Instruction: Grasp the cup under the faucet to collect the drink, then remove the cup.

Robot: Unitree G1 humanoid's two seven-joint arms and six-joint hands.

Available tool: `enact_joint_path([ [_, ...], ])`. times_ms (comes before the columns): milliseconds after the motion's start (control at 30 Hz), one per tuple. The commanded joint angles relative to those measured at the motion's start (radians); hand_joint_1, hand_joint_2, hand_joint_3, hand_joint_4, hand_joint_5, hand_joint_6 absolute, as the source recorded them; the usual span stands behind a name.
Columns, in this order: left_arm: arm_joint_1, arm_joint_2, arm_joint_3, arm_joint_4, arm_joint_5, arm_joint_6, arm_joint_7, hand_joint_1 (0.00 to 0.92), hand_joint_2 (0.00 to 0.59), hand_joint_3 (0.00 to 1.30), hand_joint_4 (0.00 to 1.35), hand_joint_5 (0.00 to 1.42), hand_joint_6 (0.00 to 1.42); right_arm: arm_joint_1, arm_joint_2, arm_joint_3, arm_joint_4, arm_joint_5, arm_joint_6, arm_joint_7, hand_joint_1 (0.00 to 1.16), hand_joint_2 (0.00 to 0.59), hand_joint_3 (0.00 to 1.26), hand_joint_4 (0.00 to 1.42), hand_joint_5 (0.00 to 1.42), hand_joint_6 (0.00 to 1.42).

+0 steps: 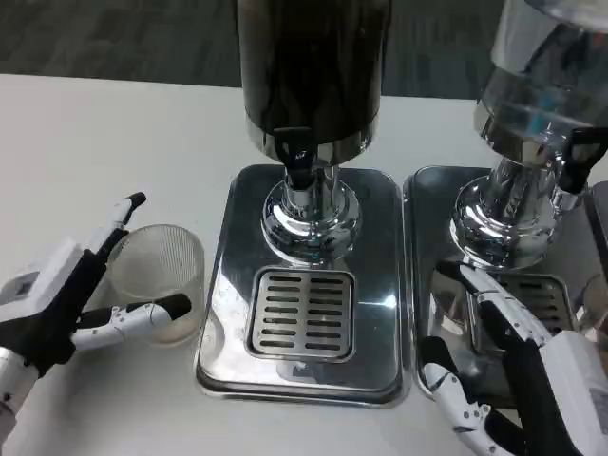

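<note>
worktop [104, 123]: white, carrying two drink dispensers side by side.
dark dispenser [312, 66]: stands on a shiny steel base, black faucet [298, 161] over a slotted drip grille [302, 313].
clear dispenser [541, 95]: to the right, on its own steel base.
right hand [508, 380]: fingers apart, holding nothing, over the right base.
left hand [76, 294]: fingers around the cup.
cup [160, 280]: ribbed, clear, on the worktop left of the dark dispenser's base.
</note>
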Motion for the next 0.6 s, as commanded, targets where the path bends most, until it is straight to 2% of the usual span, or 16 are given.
enact_joint_path([
  [33,-0.016,-0.015,-0.026,0.004,0.011,0.014,-0.003,0.121,0.031,0.00,0.03,0.17,0.25,-0.004,-0.009,-0.006,-0.016,0.013,0.002,0.007,0.27,0.380,0.19,0.14,0.16,0.19],
  [233,-0.019,-0.018,-0.042,0.003,0.017,0.017,0.003,0.163,0.044,0.00,0.03,0.17,0.25,-0.001,-0.016,-0.010,-0.019,0.016,0.001,0.011,0.27,0.380,0.19,0.14,0.16,0.19],
  [367,-0.019,-0.017,-0.052,0.004,0.017,0.019,0.010,0.224,0.055,0.00,0.04,0.19,0.27,-0.002,-0.019,-0.011,-0.020,0.021,0.005,0.018,0.27,0.380,0.19,0.14,0.16,0.20],
  [467,-0.016,-0.021,-0.054,0.007,0.007,0.014,0.011,0.229,0.055,0.00,0.04,0.19,0.27,-0.003,-0.022,-0.011,-0.018,0.028,0.002,0.021,0.27,0.380,0.19,0.14,0.16,0.20],
  [600,-0.004,-0.028,-0.053,0.009,-0.006,-0.003,0.030,0.246,0.066,0.06,0.10,0.27,0.34,-0.005,-0.027,-0.012,-0.022,0.031,0.003,0.028,0.27,0.380,0.19,0.14,0.16,0.20],
])
